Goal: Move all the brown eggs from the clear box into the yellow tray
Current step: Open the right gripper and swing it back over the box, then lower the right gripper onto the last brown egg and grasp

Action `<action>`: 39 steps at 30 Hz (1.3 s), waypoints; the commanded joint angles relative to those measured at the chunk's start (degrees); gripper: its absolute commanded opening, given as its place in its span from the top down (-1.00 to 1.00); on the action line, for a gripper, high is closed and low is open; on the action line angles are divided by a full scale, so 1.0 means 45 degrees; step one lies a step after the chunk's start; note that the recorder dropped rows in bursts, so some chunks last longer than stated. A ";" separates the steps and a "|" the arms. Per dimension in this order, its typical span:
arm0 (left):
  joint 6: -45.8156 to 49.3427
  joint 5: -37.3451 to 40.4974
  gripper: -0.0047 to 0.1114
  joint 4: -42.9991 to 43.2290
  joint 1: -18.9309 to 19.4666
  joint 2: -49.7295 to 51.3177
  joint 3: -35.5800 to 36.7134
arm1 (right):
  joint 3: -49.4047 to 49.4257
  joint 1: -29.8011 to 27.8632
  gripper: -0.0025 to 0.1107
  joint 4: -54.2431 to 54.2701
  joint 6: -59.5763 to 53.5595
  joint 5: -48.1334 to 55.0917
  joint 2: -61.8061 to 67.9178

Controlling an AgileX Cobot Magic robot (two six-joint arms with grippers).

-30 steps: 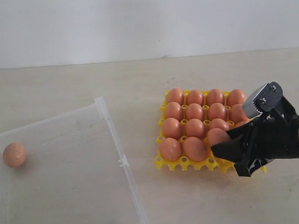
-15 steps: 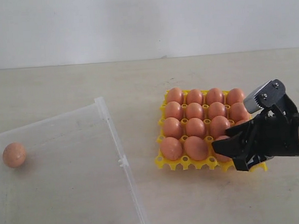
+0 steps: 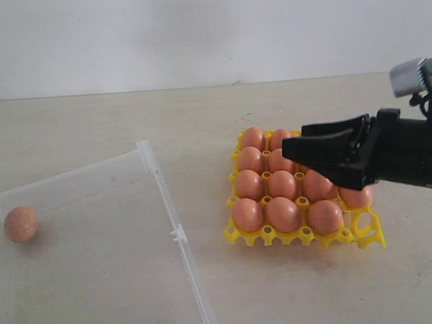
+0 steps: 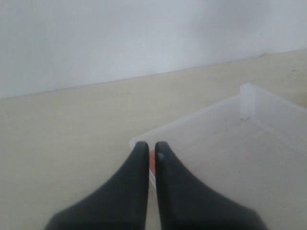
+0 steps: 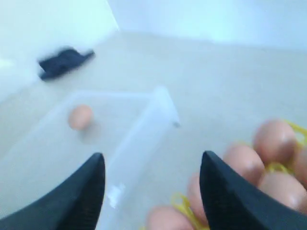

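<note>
Finding: the task is nearing completion but is not finished. The yellow tray (image 3: 244,239) is carrying brown eggs (image 3: 284,214) in nearly every cup that shows. Its back right cups are lying hidden under the arm, so a full count cannot be made. One cup, the empty cup (image 3: 363,225) at the tray's near right corner, is standing open.

One last egg (image 3: 20,224) is lying inside the clear box (image 3: 159,186), close to its left wall and towards the far left corner, well apart from the tray.

The right gripper (image 3: 294,141) is hovering above the tray's back rows with its jaws spread wide and holding nothing. The left gripper (image 4: 149,149) is pointing at the box's corner with its fingers pressed together, gripping nothing.

Judgement: one transfer is outstanding, from the box to the vacant corner cup.
</note>
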 commanded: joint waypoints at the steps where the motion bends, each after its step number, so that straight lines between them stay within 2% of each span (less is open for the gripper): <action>1: -0.0007 -0.0100 0.85 -0.0090 -0.0039 -0.0034 0.0046 | -0.0021 0.0189 0.05 0.0022 0.2533 -0.1356 -0.1236; 4: -0.0007 -0.0100 0.85 -0.0090 -0.0039 -0.0034 0.0046 | -0.0021 0.1238 0.05 0.0086 0.2647 -0.1356 -0.1643; 6: -0.0007 -0.0100 0.85 -0.0090 -0.0039 -0.0034 0.0046 | -0.0073 0.3124 0.05 0.1347 0.0645 -0.1016 -0.1643; 8: -0.0007 -0.0100 0.85 -0.0090 -0.0039 -0.0034 0.0046 | -0.0730 0.4910 0.05 0.2610 -0.1198 0.1842 -0.1643; 11: -0.0007 -0.0100 0.85 -0.0090 -0.0039 -0.0034 0.0046 | -0.2940 0.7398 0.05 0.4523 -0.2800 0.5684 -0.1504; 14: -0.0007 -0.0100 0.85 -0.0090 -0.0039 -0.0034 0.0046 | -0.5811 0.9191 0.05 0.4795 -0.2593 0.7543 -0.0368; 18: -0.0007 -0.0100 0.85 -0.0090 -0.0039 -0.0034 0.0046 | -0.7743 1.0601 0.05 0.4609 -0.1561 1.0188 0.1192; 23: -0.0007 -0.0100 0.85 -0.0090 -0.0039 -0.0034 0.0046 | -0.9037 1.1873 0.05 0.4601 0.1603 1.4191 0.2723; 27: -0.0007 -0.0100 0.85 -0.0090 -0.0039 -0.0034 0.0046 | -0.9756 1.2493 0.05 0.4729 0.2462 1.4083 0.3311; 32: -0.0007 -0.0100 0.85 -0.0090 -0.0039 -0.0034 0.0046 | -1.1497 1.2482 0.07 0.5544 0.5390 1.3390 0.4685; 35: -0.0007 -0.0100 0.85 -0.0090 -0.0039 -0.0034 0.0046 | -1.2588 1.2355 0.23 0.6139 0.6634 1.3077 0.5745; 36: -0.0007 -0.0100 0.85 -0.0090 -0.0039 -0.0034 0.0046 | -1.2903 1.2355 0.34 0.6168 0.7014 1.2714 0.6081; 38: -0.0007 -0.0100 0.85 -0.0090 -0.0039 -0.0034 0.0046 | -1.3095 1.2378 0.52 0.5954 0.7050 1.1510 0.6393; 39: -0.0007 -0.0100 0.85 -0.0090 -0.0039 -0.0034 0.0046 | -1.3095 1.2378 0.62 0.5139 0.6834 1.0220 0.6505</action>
